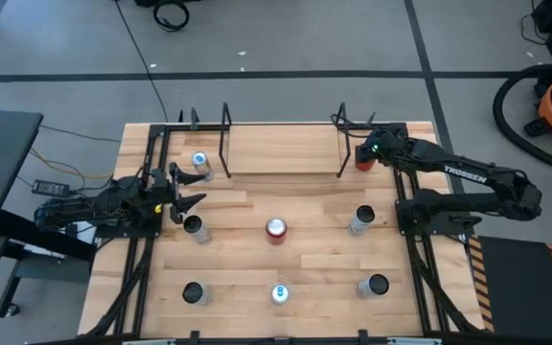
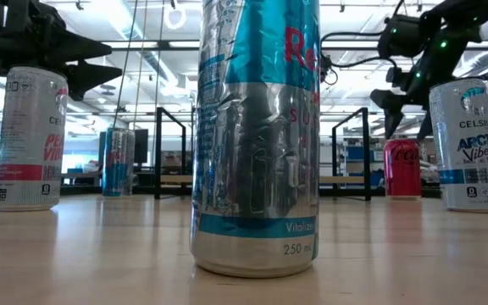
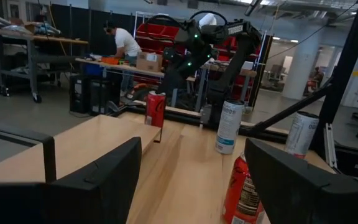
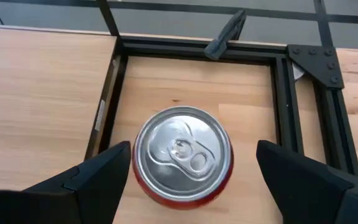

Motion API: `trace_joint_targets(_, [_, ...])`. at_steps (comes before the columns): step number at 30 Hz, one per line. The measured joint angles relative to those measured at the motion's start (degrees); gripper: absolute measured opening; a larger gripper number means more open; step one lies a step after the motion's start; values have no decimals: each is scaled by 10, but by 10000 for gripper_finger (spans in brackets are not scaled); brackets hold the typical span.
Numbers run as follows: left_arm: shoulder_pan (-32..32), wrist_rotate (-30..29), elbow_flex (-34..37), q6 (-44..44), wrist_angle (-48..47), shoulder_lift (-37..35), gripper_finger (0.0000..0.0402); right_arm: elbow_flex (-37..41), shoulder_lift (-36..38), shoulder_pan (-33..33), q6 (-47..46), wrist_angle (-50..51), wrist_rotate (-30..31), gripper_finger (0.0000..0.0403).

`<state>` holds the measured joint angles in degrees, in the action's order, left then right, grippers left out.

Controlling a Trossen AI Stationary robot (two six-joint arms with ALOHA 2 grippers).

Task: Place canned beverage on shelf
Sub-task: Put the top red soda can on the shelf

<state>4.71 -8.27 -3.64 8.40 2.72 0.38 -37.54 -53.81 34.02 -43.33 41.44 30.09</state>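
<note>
Right claw (image 4: pixel 188 171) hangs directly over a red can (image 4: pixel 183 155), fingers spread wide on either side of it, not touching, nothing gripped. The can stands upright on the table (image 1: pixel 305 273) at the back right corner, just outside the shelf's right wire frame (image 1: pixel 343 144), so beside the shelf (image 1: pixel 281 151), not on its board. In the overhead view the can (image 1: pixel 363 161) shows as a red patch under the right claw (image 1: pixel 365 153). From table height it (image 2: pixel 402 169) stands upright just right of the shelf frame (image 2: pixel 352 152), with the right claw (image 2: pixel 401 93) above it.

Left claw (image 1: pixel 182 192) sits at the table's left side, fingers partly apart, holding nothing; a silver can (image 1: pixel 195 228) stands just in front of it and a blue-topped can (image 1: pixel 200 164) just behind.

Other cans on the table: a red one (image 1: pixel 276 230) in the middle, a silver one (image 1: pixel 361 220) right of it, and three in the front row: dark-topped (image 1: pixel 193 292), blue-topped (image 1: pixel 280 293), dark-topped (image 1: pixel 376 285). The front middle can (image 2: pixel 255 135) fills the table-height view.

A person (image 3: pixel 125 50) bends over a bench in the room behind.
</note>
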Motion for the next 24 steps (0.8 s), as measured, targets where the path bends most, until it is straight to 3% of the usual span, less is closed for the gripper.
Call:
trace_joint_targets(17, [0,0,-1,-1,-12,0,288,0,-90,18,35,-36,-25,357])
trace_joint_targets(24, [0,0,-1,-1,-13,0,288,0,-80,18,40,-33,-31,319])
